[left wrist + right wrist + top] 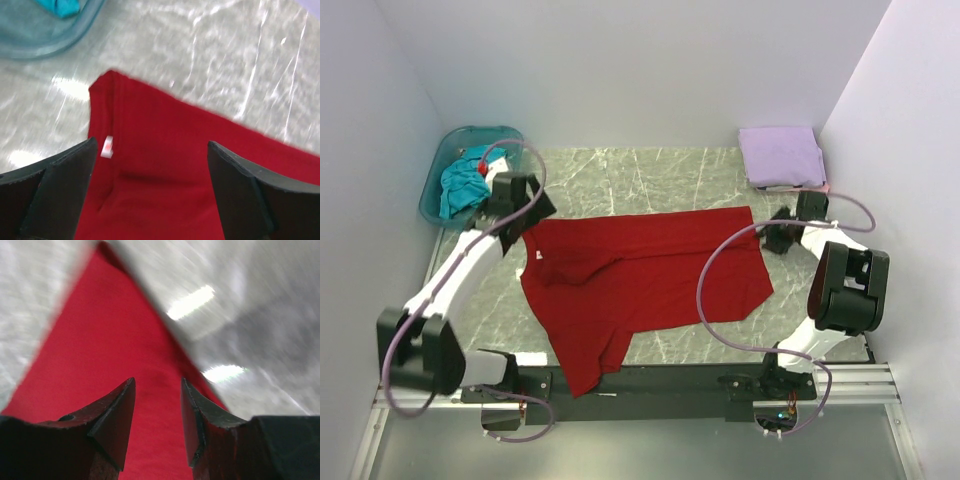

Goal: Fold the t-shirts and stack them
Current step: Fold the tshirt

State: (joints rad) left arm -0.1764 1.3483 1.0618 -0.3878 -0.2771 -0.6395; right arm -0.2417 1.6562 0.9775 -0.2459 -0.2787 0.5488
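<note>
Desk (650, 170) comes first for you: a grey marble-patterned top that carries everything. Across its middle lies the deep red t-shirt (640, 275), spread open but creased, with its near-left part trailing over the near edge onto the black rail (670, 382) between the arm bases. In the far right corner you have the lavender t-shirt (780, 155), folded into a neat square and well apart from the red one. In the far left corner sits the translucent blue-green tub (433, 180), and the teal t-shirt (460, 185) is bunched inside it.

Your left claw (151, 145) is spread wide and grips nothing. It hangs over the red shirt's far left end by the neckline, and its two dark fingers (65, 185) frame the cloth from either side. Whether the tips touch the cloth, you cannot tell from the wrist view.

Your right claw (158, 381) is released too, though only by a narrow gap, with red cloth showing through it. It sits at the shirt's far right corner, where the cloth narrows to a point against the desk. That view is blurred, so contact is unclear.

Smallest is the white neck label (107, 146), just beside the left claw's left finger.
</note>
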